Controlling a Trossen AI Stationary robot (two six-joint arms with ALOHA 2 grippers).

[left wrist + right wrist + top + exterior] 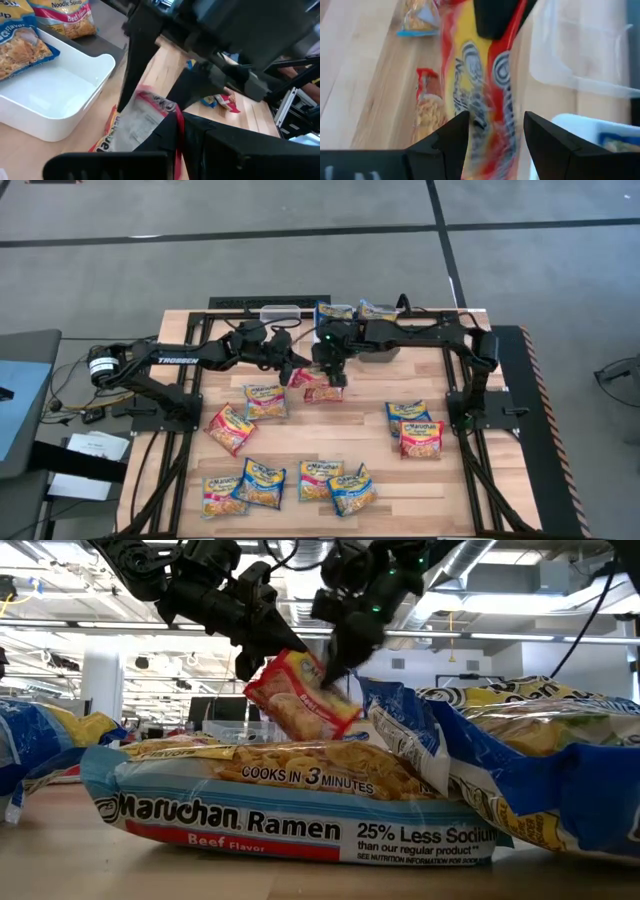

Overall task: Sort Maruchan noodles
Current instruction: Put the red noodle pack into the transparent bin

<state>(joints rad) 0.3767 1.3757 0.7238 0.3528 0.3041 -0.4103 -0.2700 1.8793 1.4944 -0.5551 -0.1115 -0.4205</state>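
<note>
High view: a red noodle packet (pixel 312 385) is pinched aloft by the left gripper (pixel 296 374), seemingly for handover; the right gripper (pixel 337 377) is spread around it.

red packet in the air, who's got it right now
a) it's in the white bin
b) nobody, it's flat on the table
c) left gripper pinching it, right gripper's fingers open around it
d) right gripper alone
c: in the low view the red packet hangs above the table, pinched by the left gripper, while the right gripper has its fingers spread either side of it.
</note>
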